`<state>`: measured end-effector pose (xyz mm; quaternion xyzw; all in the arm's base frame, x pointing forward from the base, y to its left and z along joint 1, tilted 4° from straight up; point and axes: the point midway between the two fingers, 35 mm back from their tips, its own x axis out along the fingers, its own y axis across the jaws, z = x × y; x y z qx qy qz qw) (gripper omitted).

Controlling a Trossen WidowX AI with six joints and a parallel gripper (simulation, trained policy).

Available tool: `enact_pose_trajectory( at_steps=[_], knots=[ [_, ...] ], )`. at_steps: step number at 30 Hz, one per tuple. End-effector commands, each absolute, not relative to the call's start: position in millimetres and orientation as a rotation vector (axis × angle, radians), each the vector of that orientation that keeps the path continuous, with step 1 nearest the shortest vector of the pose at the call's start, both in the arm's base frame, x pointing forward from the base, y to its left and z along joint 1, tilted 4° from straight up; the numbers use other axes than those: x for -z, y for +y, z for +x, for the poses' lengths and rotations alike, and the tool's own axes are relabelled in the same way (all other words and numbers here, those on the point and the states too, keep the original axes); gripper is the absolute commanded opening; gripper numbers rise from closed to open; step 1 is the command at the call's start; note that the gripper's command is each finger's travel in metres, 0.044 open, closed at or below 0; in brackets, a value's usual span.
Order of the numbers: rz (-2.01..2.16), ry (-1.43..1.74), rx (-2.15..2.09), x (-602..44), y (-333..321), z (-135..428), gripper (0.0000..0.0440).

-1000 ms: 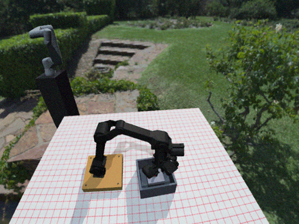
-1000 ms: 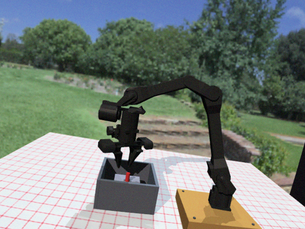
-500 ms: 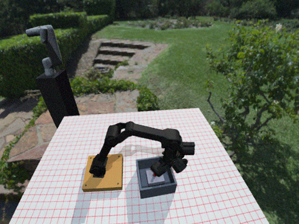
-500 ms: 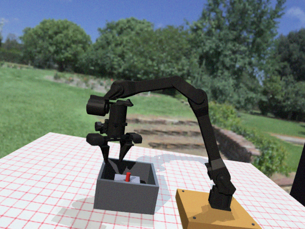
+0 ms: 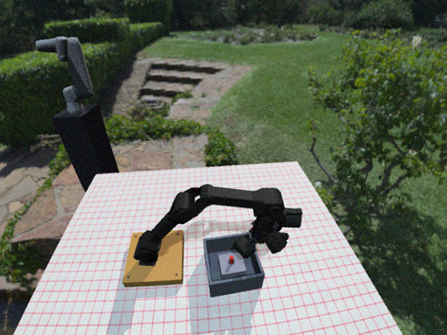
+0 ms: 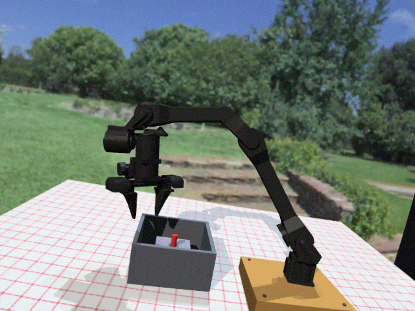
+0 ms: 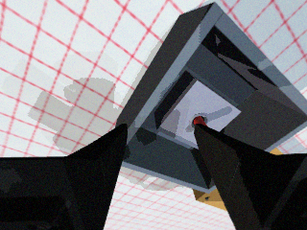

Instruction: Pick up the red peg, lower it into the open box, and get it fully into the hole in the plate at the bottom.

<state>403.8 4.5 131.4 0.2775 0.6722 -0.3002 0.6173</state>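
Pincer (image 5: 262,250) (image 6: 145,216) (image 7: 161,128) stands open above the far-side rim, fingers well parted, nothing between them. Red peg (image 5: 231,259) (image 6: 174,240) (image 7: 199,121) is upright, its foot in the hole of the pale plate (image 5: 228,270) (image 6: 182,243) (image 7: 184,112), inside the open box (image 5: 237,285) (image 6: 171,270) (image 7: 165,62) on the tabletop (image 5: 152,326) (image 6: 43,247) (image 7: 43,29). Its upper part projects; full seating cannot be confirmed. Recommended: keep the fingers off the peg's side, check its depth, and, if it is proud, centre over it and press straight down with closed tips.

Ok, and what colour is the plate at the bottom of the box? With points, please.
Pale lilac-grey (image 5: 227,269) (image 6: 162,240) (image 7: 184,112), clearest in the wrist view.
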Motion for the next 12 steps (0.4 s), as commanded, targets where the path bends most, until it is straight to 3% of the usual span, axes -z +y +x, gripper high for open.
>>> enact_pose_trajectory(
  at_steps=[1, 12],
  knots=[
    [0.646, 1.558, 0.694, -134, 8, 406, 0.0293],
    [0.636, 1.536, 0.67, -131, 18, 425, 0.0303]
  ],
)
